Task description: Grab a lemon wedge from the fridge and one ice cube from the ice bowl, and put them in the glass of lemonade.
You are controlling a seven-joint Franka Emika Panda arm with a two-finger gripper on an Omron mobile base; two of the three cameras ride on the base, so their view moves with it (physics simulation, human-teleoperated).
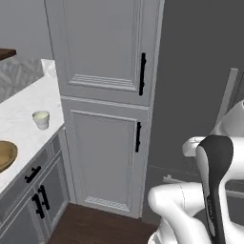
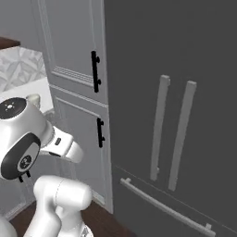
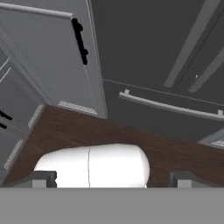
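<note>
We face the fridge (image 2: 185, 69) with both doors closed, so the lemon wedge lies somewhere behind them, hidden from us. Our gripper (image 3: 111, 178) hangs low, looking down at the dark wood floor (image 3: 131, 135), its fingertips (image 3: 43, 178) spread wide and holding nothing. The two pale door handles (image 2: 159, 127) run vertically, up and to the right of the fingers, well apart. We judge the nearer left bar the one to reach.

Two base cameras look forward from behind the arm: the left toward the panelled cabinet (image 1: 107, 95) and surface (image 1: 28, 109), the right close on the fridge (image 2: 185, 69); both share the cabinet. The hand camera points down at the floor (image 3: 131, 138).
</note>
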